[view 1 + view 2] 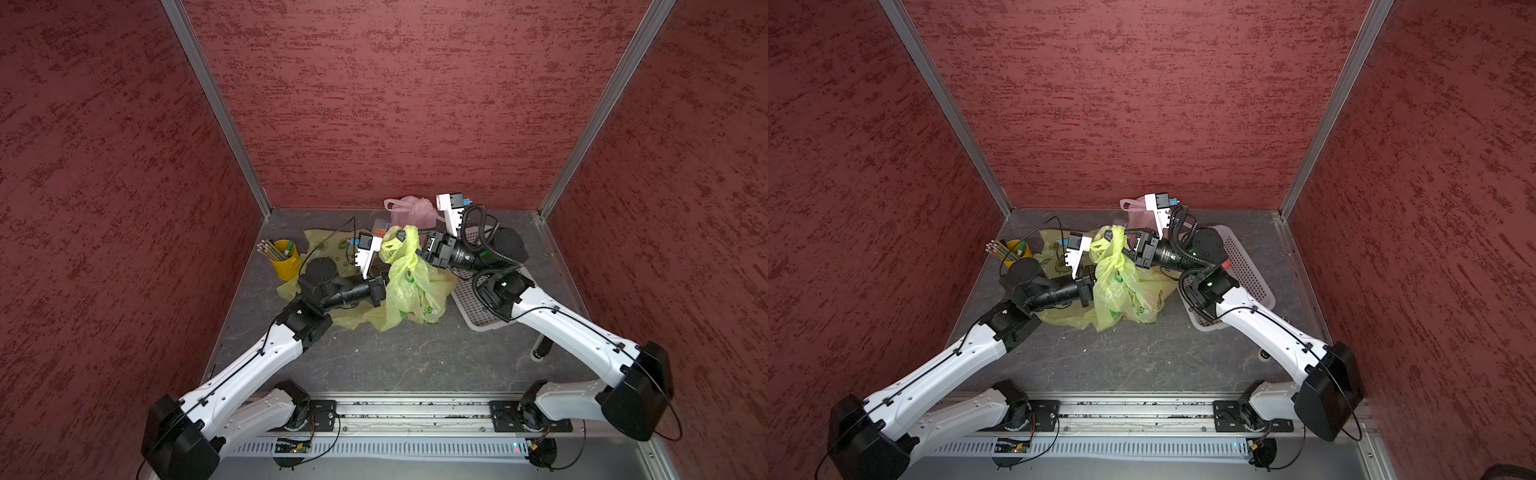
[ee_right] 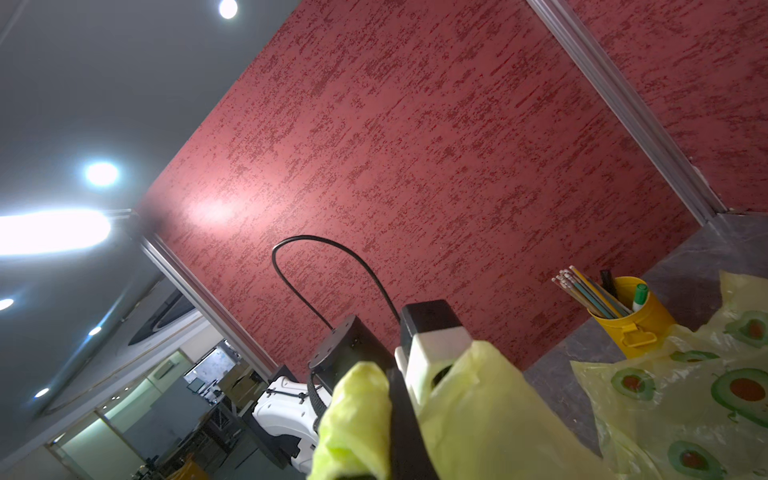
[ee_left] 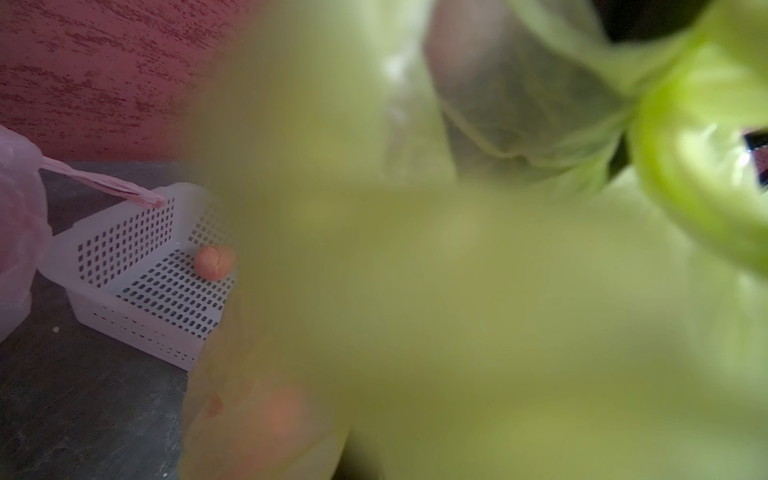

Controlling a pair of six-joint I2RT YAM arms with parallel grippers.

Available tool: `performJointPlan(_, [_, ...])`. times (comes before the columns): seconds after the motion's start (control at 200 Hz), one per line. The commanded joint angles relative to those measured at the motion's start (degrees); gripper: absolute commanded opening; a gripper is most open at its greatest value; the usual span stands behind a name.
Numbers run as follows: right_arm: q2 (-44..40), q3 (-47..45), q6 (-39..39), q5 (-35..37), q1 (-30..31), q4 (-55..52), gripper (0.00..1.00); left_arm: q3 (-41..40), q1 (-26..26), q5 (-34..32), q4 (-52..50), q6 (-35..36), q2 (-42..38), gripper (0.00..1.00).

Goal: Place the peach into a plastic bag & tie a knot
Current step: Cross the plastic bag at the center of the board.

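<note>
Yellow-green bag [image 3: 498, 291], right jaws clamped on its handle, left jaws together, half-hidden.

A crumpled yellow-green plastic bag [image 1: 409, 291] sits on a grey table [image 1: 395, 357]. The right gripper [image 1: 402, 237] pinches its raised handle. The left gripper [image 1: 380, 289] reaches in well above the table, tips hidden behind the plastic. A yellow metal pencil cup [image 1: 286, 266] stands nearby.

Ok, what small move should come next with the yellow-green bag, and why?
Probably pull the left fingers away from the right fingers, to stretch the yellow-green bag for knotting: the right pair pinches a raised handle, the left pair is shut, buried in its folds.
</note>
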Motion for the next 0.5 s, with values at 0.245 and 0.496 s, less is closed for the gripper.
performJointPlan(0.245, [0.2,-0.3,5.7,-4.0,0.2,9.0,0.0,-1.8,10.9,-0.7,-9.4,-2.7,-4.7,0.17])
performJointPlan(0.496, [2.4,2.2,2.8,-5.8,0.2,6.4,0.0,2.2,23.7,6.4,-28.6,-0.3,-12.5,0.55])
